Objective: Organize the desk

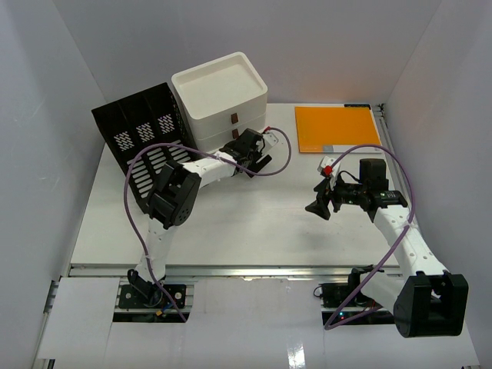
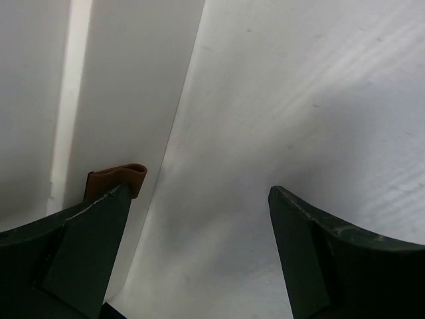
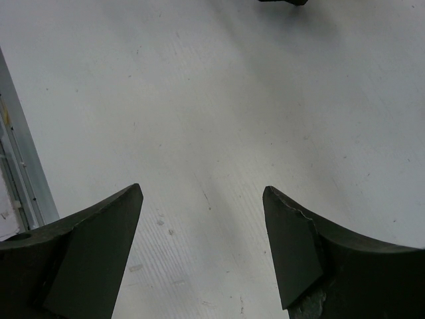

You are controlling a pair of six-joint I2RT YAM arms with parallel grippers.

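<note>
The desk (image 1: 231,223) is a white tabletop with a metal rail (image 1: 231,270) along its front. My left gripper (image 1: 260,160) is open and empty at the foot of the white two-drawer box (image 1: 223,96). In the left wrist view the gripper (image 2: 199,199) stands beside the box front (image 2: 126,80), and a brown pull tab (image 2: 123,178) sits just at the tip of the left finger (image 2: 93,232). My right gripper (image 1: 319,206) is open and empty above bare desk at the right middle; the right wrist view (image 3: 202,199) shows only the tabletop (image 3: 219,100) between its fingers.
A black slotted file organizer (image 1: 142,134) stands at the back left against the drawer box. An orange flat pad (image 1: 337,127) lies at the back right. White walls enclose the desk. The metal rail (image 3: 20,166) shows at the left of the right wrist view.
</note>
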